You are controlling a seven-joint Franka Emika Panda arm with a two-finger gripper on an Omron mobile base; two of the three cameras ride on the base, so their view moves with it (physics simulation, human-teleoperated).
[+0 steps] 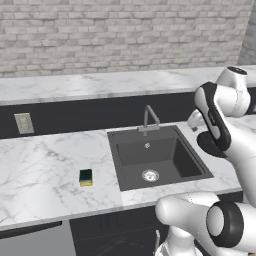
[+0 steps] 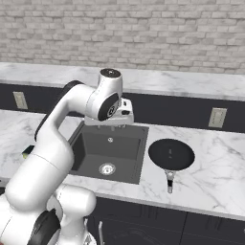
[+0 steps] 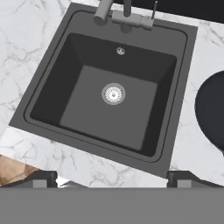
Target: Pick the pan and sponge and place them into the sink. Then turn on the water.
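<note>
The pincer (image 3: 112,177), spread wide and empty, hangs over the sink (image 3: 39,120); the pan (image 2: 171,154) lies on the table to its right, likely stiff, weighty and best gripped by its thin handle (image 2: 170,182).

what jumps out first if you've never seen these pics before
The dark grey sink sunk in the white marble counter draws the eye first, with its silver drain and thin faucet at the back. The open gripper hangs above it holding nothing. To the basin's right lies the black pan, handle toward the counter's front edge, and to its left sits the small green and yellow sponge.
</note>
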